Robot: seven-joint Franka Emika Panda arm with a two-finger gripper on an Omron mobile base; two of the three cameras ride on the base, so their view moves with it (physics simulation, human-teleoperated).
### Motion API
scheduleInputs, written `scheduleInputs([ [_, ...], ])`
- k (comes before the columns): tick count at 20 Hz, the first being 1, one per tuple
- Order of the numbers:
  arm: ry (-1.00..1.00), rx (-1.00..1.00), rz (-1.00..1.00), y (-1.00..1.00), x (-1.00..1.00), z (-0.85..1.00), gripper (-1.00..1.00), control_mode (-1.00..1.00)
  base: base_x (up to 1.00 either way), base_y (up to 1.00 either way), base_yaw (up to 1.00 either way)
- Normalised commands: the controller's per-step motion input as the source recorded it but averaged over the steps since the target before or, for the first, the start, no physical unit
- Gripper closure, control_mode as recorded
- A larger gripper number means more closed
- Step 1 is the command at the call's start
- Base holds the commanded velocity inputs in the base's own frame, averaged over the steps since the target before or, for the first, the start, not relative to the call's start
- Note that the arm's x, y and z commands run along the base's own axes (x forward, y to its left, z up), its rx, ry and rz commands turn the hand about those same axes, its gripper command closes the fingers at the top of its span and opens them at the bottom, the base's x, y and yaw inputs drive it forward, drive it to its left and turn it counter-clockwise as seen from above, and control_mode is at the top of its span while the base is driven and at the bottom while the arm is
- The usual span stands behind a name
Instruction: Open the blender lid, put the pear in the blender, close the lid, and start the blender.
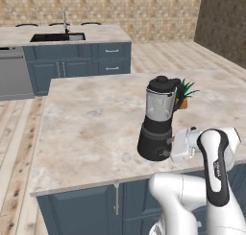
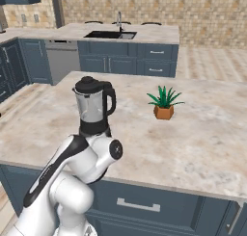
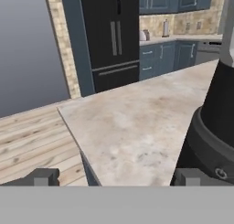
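Blender [image 1: 157,120]: stands upright on the surface [image 1: 91,128], long axis vertical, near the front edge and just ahead of the arm.
Blender look: black, slightly flared round base; clear glass jar that widens toward the top; black handle on the side toward the plant.
Blender base, hand view: the dark flared base fills the right side, with a small round control low on its front.
Lid [image 1: 162,82]: black round cap with a knob on top, seated level on the jar mouth, closing it.
Handle direction: points right in both base views, toward the plant.
Pincer [image 3: 118,177]: jaws spread wide, nothing between them; the right fingertip [image 3: 194,176] sits just in front of the blender base, the left one hangs past the surface edge over the wooden floor.
Plant [image 2: 164,103]: small green plant in an orange pot, on the surface beyond the blender and apart from it.
Sink [image 2: 110,34]: set in the far counter, with a faucet behind it.
Fridge [image 3: 112,33]: tall and dark, beyond the surface in the hand view.
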Motion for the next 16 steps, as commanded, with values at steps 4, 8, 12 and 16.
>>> scheduleInputs([
  [4,0.0,0.0,-0.07,0.14,0.23,-0.18,-1.0,-1.0,0.0,0.0,0.0],
  [8,0.0,0.0,-0.07,0.18,0.2,-0.27,-1.0,-1.0,0.0,0.0,0.0],
  [12,0.0,0.0,-0.04,0.22,0.09,-0.44,-1.0,-1.0,0.0,0.0,0.0],
  [16,0.0,0.0,0.0,0.31,0.0,-0.57,-1.0,-1.0,0.0,0.0,0.0],
])
